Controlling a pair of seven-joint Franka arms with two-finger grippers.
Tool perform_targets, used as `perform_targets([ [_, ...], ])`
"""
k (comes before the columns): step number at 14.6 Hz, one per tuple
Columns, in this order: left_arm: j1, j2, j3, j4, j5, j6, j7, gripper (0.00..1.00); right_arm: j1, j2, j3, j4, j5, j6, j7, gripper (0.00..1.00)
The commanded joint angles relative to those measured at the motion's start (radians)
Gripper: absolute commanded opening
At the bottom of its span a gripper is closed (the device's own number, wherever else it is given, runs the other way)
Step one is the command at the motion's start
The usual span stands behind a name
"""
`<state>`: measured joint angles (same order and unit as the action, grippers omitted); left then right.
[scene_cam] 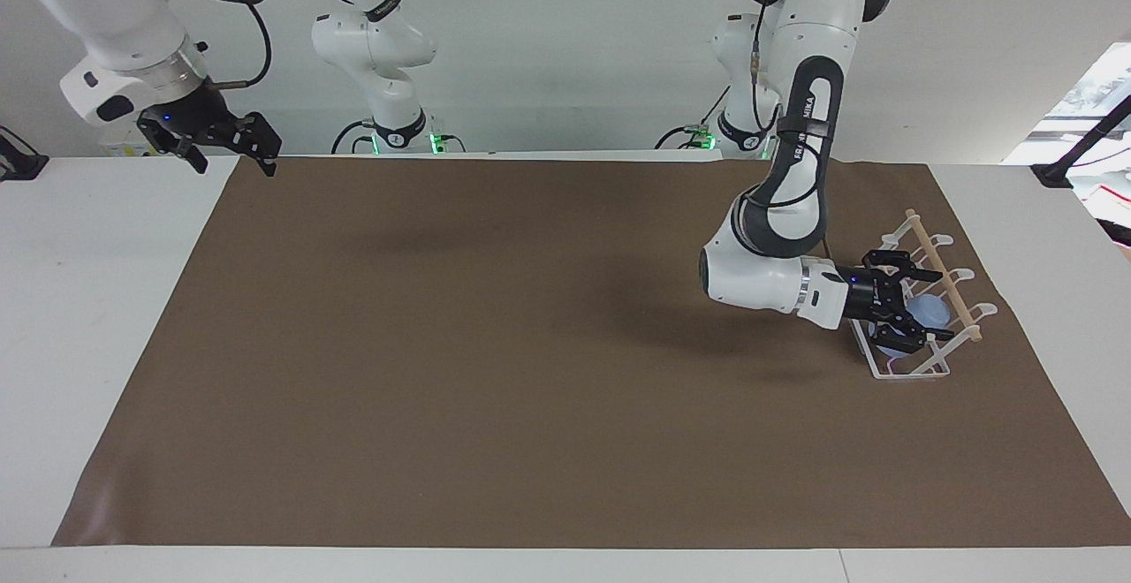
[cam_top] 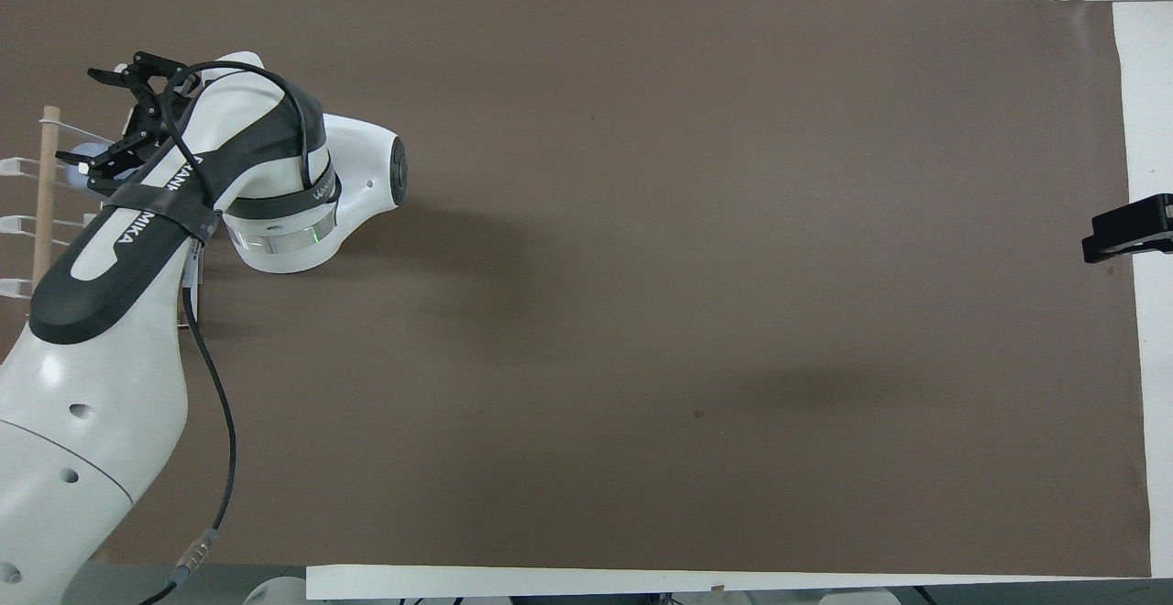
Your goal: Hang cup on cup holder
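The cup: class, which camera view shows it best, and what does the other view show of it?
The facing view: the cup shows as a light-blue shape in the cup holder, beside the open left gripper. In the overhead view the left arm hides nearly all of it; only a sliver shows by the rod.

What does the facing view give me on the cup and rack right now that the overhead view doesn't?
Facing only: the cup sits tilted in the cup holder under its rod, the open left gripper around it; the right gripper waits open, raised over the table corner. Overhead only: the left arm hides most of the rack. Both: the left gripper at the rack's rod.
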<state>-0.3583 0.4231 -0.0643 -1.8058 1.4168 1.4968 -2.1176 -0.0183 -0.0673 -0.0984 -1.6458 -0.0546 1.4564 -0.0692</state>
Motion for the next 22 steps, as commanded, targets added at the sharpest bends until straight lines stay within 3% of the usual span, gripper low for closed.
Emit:
perform_targets([
  [1,-0.001,-0.018,0.004,0.020,-0.106,0.030,0.059,1.00,-0.003,0.001,0.000,0.001,0.019,-0.010,0.005,0.99],
  [4,0.036,-0.117,0.006,0.056,-0.301,0.129,0.192,1.00,-0.003,0.001,0.002,0.001,0.019,-0.008,0.005,0.99],
  [6,0.077,-0.184,0.006,0.057,-0.398,0.200,0.411,1.00,-0.003,0.001,0.002,0.001,0.019,-0.008,0.005,0.99],
  [10,0.173,-0.211,0.004,0.057,-0.674,0.301,0.875,1.00,-0.003,0.001,0.002,0.001,0.019,-0.008,0.005,0.99],
  [12,0.203,-0.222,0.009,0.095,-0.871,0.321,1.147,1.00,-0.003,0.001,0.000,0.001,0.019,-0.008,0.005,0.99],
  [16,0.289,-0.239,0.017,0.180,-1.246,0.274,1.638,1.00,-0.003,0.001,0.000,0.001,0.019,-0.008,0.005,0.99],
  [19,0.315,-0.244,0.021,0.261,-1.285,0.078,1.919,1.00,-0.003,0.001,0.000,0.001,0.019,-0.008,0.005,0.99],
  [22,0.317,-0.317,0.021,0.258,-1.326,0.011,1.984,1.00,-0.003,0.001,0.002,0.001,0.019,-0.008,0.005,0.99],
])
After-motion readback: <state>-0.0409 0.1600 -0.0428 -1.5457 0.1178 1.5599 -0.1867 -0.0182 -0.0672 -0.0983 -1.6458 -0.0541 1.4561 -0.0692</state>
